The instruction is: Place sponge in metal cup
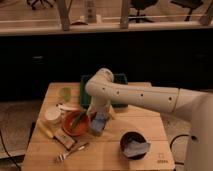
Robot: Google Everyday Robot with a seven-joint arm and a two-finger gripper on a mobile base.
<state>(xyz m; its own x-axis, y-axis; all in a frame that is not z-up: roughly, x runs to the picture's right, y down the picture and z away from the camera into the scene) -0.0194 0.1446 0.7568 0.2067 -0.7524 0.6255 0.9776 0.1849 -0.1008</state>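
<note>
Dark cabinet fronts and a ledge with office chairs beyond it fill the background, and before them stands a light wooden table crowded with kitchen things. On its left half sits the orange bowl, with something green lying in it. The white arm reaches in from the robot's body at the right edge, bends at a rounded joint behind the orange bowl, and drops straight down so that the gripper hangs just to the right of the bowl's rim. The gripper is spread open. The sponge, a small light-blue block, is directly below the gripper, just beside the orange bowl on its right. Whether the gripper touches it, and what it rests on or in, cannot be made out. Behind the orange bowl, partly hidden by the arm, lies a green tray. Left of the bowl stands a white cup, and behind that cup is a pale green item. In front of the bowl and to its left lies a banana, with a fork nearer the table's front edge. Well to the right of the orange bowl and nearer the front stands a dark bowl holding a crumpled grey-blue cloth.
</note>
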